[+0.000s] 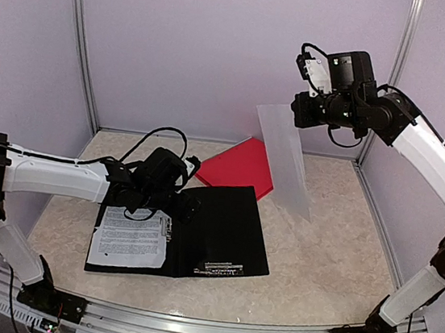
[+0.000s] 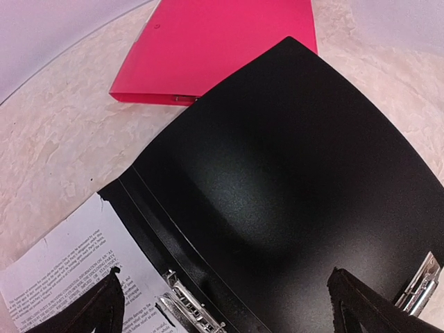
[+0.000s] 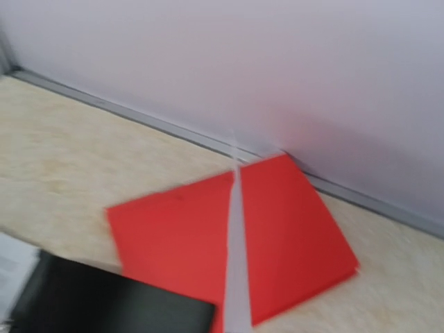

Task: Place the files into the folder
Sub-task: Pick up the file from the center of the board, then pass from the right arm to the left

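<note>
Left fingers stand wide apart with nothing between them, low over an open black plastic ring folder that lies flat on the mottled beige tabletop. The left wrist view shows only the two dark fingertips, cut off by the bottom edge. Between them runs the folder's spine with its silver metal clip mechanism, also partly cut off. Under and beside one fingertip lies a white paper sheet printed with dense black text, resting on the folder's left half; the words are too small to read. Beyond the fingers lies a closed red plastic folder, its near edge meeting the black folder's far edge; whether it slips underneath cannot be told.

Right fingers are high above the tabletop, closed on the top of a pale, nearly blank white paper sheet. The sheet hangs down from them at a tilt. Its lower corner comes near the tabletop, and contact is unclear. The fingertips are hard to make out from above and do not show in the blurred right wrist view, where the sheet appears edge-on as a thin pale strip across the red folder.
</note>
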`<action>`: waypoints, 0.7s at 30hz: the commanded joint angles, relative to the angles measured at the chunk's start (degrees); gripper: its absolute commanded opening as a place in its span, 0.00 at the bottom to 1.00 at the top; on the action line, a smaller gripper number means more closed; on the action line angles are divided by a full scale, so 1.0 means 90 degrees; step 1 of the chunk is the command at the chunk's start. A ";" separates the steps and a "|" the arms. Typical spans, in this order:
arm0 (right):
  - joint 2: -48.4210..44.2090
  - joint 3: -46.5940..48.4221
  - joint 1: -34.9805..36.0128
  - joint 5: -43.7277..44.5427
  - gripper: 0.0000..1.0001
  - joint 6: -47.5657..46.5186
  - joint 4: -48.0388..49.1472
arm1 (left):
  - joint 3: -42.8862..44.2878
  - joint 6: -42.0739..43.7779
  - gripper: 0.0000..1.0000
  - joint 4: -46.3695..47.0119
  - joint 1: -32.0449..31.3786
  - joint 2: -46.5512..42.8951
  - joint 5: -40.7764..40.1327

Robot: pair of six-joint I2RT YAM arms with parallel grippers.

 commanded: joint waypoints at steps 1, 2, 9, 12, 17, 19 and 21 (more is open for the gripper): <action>0.0186 0.0539 0.0432 -0.0252 0.00 -0.0184 -0.0174 | 0.0179 -0.0316 0.99 -0.0233 0.0088 0.0077 -0.0297; 0.0220 0.0584 0.0550 -0.0325 0.00 -0.0184 -0.0149 | 0.0175 -0.0374 0.99 -0.0274 0.0104 0.0084 -0.0371; 0.0336 0.0706 0.1185 -0.0843 0.00 -0.0031 0.0083 | 0.0114 -0.0642 0.99 -0.0509 0.0205 0.0031 -0.0744; 0.0273 0.0568 0.1262 -0.0987 0.00 0.0097 0.0159 | 0.0102 -0.0732 0.99 -0.0604 0.0208 -0.0006 -0.0896; 0.0186 0.0056 0.1252 -0.0830 0.00 0.0268 0.0277 | 0.0014 -0.0952 0.99 -0.0751 0.0212 -0.0143 -0.1089; 0.0189 -0.0102 0.1171 -0.0752 0.00 0.0335 0.0267 | -0.0054 -0.0987 0.99 -0.0746 0.0217 -0.0209 -0.1117; 0.0217 -0.0264 0.0950 -0.0762 0.00 0.0481 0.0196 | -0.0092 -0.0994 0.99 -0.0756 0.0223 -0.0262 -0.1136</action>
